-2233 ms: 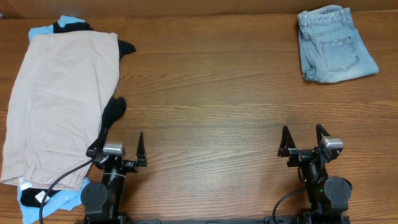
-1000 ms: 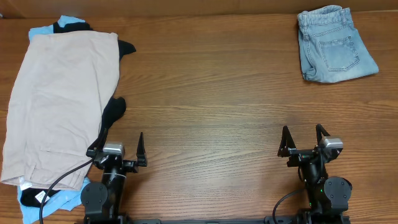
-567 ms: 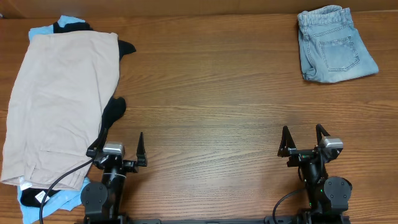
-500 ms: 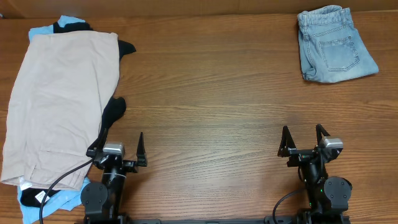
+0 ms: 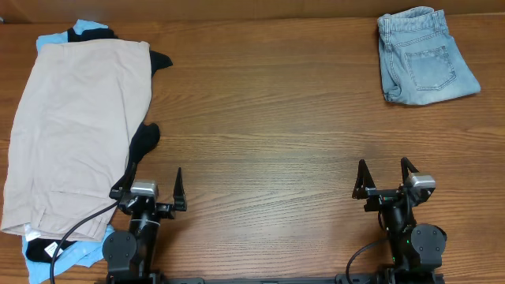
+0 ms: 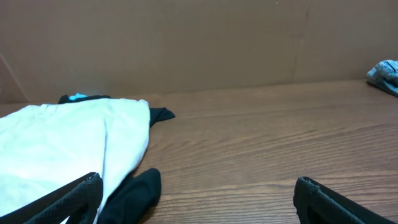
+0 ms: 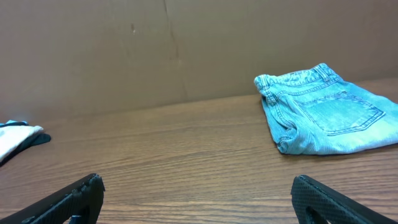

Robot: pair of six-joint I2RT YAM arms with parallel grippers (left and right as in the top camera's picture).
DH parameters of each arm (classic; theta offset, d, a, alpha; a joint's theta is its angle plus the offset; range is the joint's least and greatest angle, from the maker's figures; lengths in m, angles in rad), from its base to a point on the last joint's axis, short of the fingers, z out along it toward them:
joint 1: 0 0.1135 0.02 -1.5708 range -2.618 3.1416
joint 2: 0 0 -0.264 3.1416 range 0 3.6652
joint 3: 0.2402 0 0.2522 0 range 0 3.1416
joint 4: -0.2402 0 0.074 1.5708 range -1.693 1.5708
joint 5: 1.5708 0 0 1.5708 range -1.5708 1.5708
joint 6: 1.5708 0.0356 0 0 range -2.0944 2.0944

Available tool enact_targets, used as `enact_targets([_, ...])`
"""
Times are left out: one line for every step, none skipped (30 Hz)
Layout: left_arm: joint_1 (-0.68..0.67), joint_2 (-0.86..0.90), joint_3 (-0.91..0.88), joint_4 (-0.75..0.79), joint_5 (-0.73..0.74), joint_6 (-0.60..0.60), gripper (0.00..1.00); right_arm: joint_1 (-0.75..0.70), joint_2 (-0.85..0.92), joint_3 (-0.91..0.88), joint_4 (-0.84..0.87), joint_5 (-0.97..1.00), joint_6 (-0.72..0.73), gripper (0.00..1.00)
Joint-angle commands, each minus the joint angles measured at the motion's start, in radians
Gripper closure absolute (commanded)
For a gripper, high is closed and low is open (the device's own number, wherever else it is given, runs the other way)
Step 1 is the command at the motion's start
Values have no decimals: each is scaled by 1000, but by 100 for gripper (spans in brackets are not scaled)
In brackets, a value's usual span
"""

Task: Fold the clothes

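Denim shorts [image 5: 426,55], faded light blue, folded, stitched pocket up, far right corner of wood-grain table [image 5: 260,102]; smooth beige garment [image 5: 75,130] atop sky-blue garment [image 5: 54,38] and black garment [image 5: 144,142], far left; left gripper [image 5: 150,185] and right gripper [image 5: 384,175] raised at near edge, fingers spread, empty.

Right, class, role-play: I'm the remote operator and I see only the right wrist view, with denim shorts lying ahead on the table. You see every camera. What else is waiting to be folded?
Observer: A large beige garment lies spread flat on the left of the table.
Operator: Is anything under it?
Observer: Yes. A black garment pokes out along its right edge, and a sky-blue garment at its far and near ends.
Operator: And the left pincer?
Observer: The left pincer is open and empty, beside the black garment.
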Motion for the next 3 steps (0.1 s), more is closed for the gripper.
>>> enact_targets([6,-9,-3,0,4,-13,0,5,-12,-7,7,10,-7,0])
enact_targets([6,-9,-3,0,4,-14,0,5,-12,-7,7,10,-7,0])
enact_targets([6,-9,-3,0,4,-13,0,5,-12,-7,7,10,-7,0])
